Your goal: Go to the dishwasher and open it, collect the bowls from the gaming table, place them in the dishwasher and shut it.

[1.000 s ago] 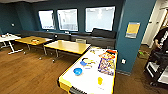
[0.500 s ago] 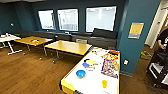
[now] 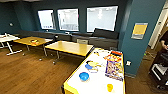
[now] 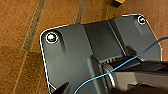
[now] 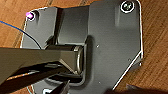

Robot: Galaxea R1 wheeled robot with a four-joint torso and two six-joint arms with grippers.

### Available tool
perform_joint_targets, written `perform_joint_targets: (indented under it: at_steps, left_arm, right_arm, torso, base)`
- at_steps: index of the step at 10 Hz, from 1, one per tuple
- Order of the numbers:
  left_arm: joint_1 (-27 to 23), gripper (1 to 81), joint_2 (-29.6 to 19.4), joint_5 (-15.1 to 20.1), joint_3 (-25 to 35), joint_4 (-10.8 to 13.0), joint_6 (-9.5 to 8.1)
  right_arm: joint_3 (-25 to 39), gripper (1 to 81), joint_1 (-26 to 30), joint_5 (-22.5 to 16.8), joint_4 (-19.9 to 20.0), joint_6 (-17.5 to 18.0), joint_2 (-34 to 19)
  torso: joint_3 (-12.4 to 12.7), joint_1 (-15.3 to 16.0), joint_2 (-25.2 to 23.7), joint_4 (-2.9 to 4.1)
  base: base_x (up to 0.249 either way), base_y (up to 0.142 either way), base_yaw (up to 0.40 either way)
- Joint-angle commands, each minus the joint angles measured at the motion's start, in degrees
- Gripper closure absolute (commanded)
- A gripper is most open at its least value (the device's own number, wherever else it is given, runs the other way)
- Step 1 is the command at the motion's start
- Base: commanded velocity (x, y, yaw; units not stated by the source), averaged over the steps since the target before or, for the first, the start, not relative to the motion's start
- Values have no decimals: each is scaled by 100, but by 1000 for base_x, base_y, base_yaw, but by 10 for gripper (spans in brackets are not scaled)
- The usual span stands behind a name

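Two blue bowls (image 3: 84, 76) sit on the near gaming table (image 3: 75, 86) — one at its near left, one just beyond — beside one yellow cup (image 3: 109, 87). Both wrists hang over wooden floor (image 4: 17, 50); whether their jaws are spread cannot be told.

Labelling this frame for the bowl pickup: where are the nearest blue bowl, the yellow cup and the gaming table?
Blue bowl (image 3: 84, 76), head view, its inside.
Yellow cup (image 3: 109, 87), head view, its side.
Gaming table (image 3: 98, 83), head view, bare white top.

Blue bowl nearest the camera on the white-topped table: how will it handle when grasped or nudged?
The blue bowl looks small and rigid, so probably light. It sits upright on the smooth white top of the gaming table, so a nudge would likely slide it. Its round rim may slip from a loose pinch.
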Motion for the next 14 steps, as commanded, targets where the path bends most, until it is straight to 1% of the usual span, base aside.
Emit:
perform_joint_targets:
  at_steps: [1, 14]
  left_arm:
    - [-240, 10, -19, 258, -19, -15, -7]
    - [-239, 10, -11, 258, -19, -6, -7]
  right_arm:
    - [8, 10, 222, -304, 17, -16, -3]
    - [-19, 10, 196, -304, 17, -16, -12]
  torso:
    - [0, 0, 0, 0]
    - [0, -2, 0, 0]
  base:
    - [116, 85, 0]
    - [116, 85, 0]
